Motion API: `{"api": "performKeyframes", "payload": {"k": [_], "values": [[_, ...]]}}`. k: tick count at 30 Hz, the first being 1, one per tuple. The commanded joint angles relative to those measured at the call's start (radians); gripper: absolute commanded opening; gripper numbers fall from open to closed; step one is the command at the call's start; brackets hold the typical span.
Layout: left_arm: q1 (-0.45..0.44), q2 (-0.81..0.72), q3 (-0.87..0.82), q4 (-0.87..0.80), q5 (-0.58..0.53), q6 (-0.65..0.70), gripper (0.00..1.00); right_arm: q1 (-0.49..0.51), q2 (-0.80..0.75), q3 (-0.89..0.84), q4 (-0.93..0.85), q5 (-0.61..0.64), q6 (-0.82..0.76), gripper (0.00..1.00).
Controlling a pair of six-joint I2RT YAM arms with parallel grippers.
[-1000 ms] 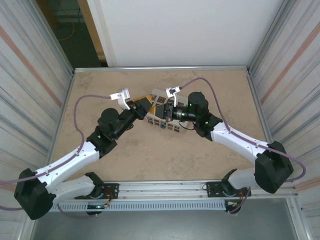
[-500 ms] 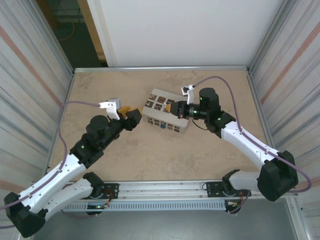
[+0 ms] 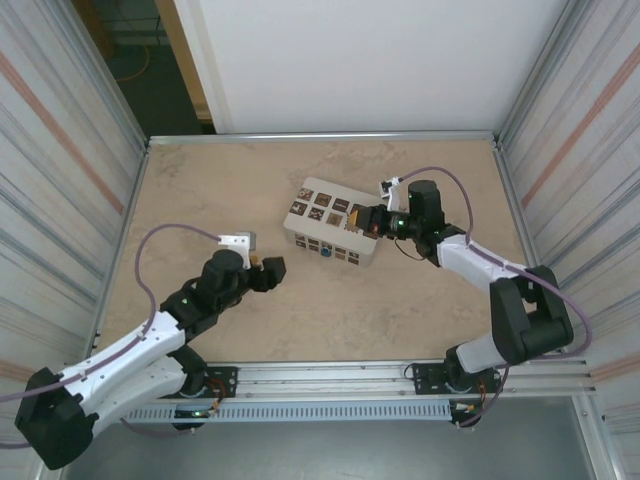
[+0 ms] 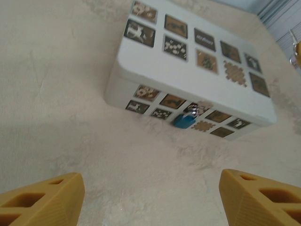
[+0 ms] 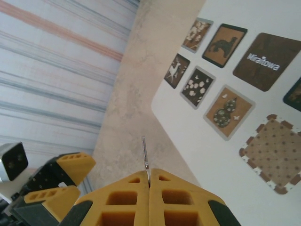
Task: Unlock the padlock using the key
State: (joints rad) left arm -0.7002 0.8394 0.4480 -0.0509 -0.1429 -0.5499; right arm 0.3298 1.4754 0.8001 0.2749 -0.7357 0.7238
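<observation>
Two risks: thin key (image 5: 145,153) twists in pinch; unbraced padlock (image 4: 184,120) swings away. Right gripper (image 5: 149,175) clenched on key over box (image 4: 155,66) lid edge; left gripper (image 4: 150,188) released, empty, facing padlock on box front.

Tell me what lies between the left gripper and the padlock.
Bare tabletop; the left wrist view shows nothing between the left gripper and the padlock.

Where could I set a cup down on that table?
Bare table lies left of the white box and behind it. Crowded: the box's right end, where the right gripper sits, and its near-left corner by the left gripper.
</observation>
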Motion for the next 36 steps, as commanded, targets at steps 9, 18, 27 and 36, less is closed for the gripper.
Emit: {"api": "performKeyframes", "payload": {"k": [9,18,27,36], "values": [[0.004,0.117,-0.017,0.102,0.025,-0.052,0.78,-0.009,0.204,0.073,0.109,-0.038,0.046,0.00],[0.006,0.136,-0.017,0.111,0.022,-0.053,0.79,0.009,0.313,0.085,0.144,-0.047,0.055,0.00],[0.017,0.135,-0.010,0.066,0.025,-0.043,0.80,0.062,0.368,0.105,0.084,-0.030,0.014,0.00],[0.215,0.153,-0.069,0.144,0.301,-0.085,0.83,0.114,0.378,0.112,0.072,-0.005,0.026,0.00]]}}
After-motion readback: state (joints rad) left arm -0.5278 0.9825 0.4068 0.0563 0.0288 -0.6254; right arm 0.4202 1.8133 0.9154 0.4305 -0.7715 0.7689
